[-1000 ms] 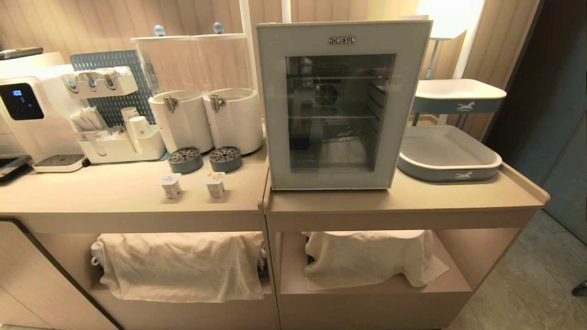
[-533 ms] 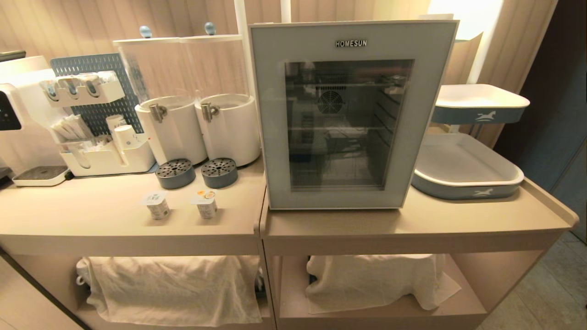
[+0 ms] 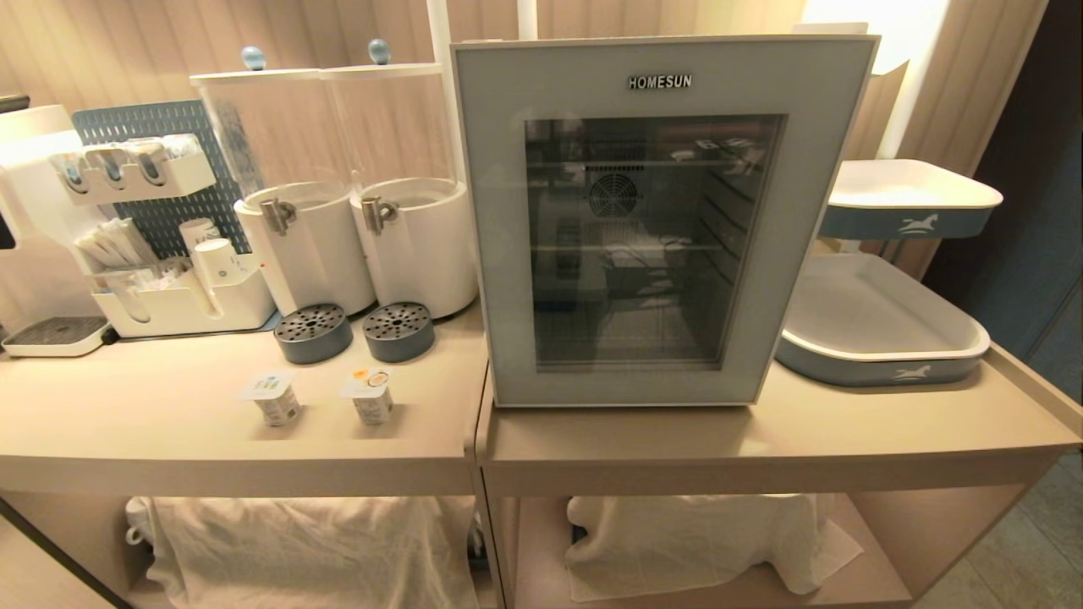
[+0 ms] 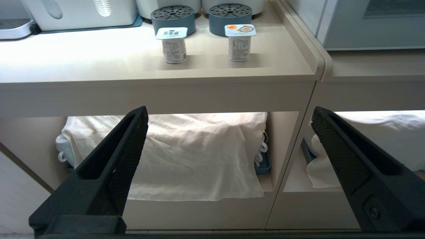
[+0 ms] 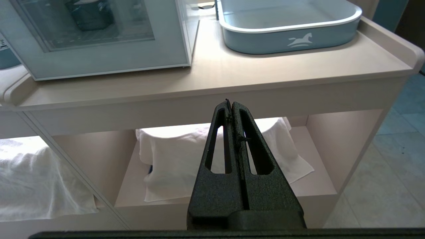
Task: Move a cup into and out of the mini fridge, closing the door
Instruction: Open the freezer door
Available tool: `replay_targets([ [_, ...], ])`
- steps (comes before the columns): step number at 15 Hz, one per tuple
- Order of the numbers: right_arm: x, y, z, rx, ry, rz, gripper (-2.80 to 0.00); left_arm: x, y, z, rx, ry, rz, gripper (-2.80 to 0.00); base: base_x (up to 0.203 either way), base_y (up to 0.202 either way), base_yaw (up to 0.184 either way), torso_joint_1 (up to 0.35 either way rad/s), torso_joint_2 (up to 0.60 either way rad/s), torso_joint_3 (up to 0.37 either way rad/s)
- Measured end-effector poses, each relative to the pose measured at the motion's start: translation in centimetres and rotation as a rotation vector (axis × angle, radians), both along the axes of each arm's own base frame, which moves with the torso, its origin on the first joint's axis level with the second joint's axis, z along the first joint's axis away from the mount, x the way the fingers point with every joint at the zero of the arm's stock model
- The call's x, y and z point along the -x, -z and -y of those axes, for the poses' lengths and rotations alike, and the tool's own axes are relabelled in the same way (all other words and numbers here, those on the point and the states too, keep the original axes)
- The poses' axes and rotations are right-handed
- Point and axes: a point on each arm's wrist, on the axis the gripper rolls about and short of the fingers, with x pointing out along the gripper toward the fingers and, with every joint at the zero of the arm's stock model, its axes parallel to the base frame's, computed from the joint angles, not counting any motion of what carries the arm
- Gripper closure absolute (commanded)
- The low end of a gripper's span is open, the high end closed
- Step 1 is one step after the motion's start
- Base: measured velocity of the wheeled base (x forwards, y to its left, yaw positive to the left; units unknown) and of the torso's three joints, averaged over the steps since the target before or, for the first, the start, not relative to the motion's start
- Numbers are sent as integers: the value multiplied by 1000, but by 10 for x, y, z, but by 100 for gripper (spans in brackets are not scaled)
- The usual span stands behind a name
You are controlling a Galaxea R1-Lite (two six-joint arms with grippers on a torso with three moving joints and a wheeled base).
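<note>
left fingers [image 4: 132, 159] spread, right fingers [image 5: 232, 109] pressed together; door [image 3: 660, 220] closed.

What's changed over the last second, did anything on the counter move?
Only the camera: the robot has closed in, so the mini fridge looms larger and everything left of it slid outward. The door remains closed, both yogurt cups stand where they were. Left hand open, right hand shut, neither holding anything.
</note>
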Motion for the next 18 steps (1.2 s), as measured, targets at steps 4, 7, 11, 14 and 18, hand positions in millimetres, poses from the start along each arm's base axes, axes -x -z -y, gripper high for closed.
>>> replay_targets([
  [4,0,0,0,-3,1,0,0,0,0,0,1,-1,0,-280,0,0,0,0,0,0],
  [7,0,-1,0,-2,0,2,0,1,-4,0,-40,-2,17,-280,0,0,0,0,0,0],
  [11,0,-1,0,-2,0,0,0,38,-90,0,-81,-23,223,-280,0,0,0,0,0,0],
  [14,0,0,0,-2,1,0,0,97,-202,-2,-33,0,420,-280,0,0,0,0,0,0],
  [18,0,0,0,-2,0,0,0,58,-327,-3,63,76,287,-280,0,0,0,0,0,0],
])
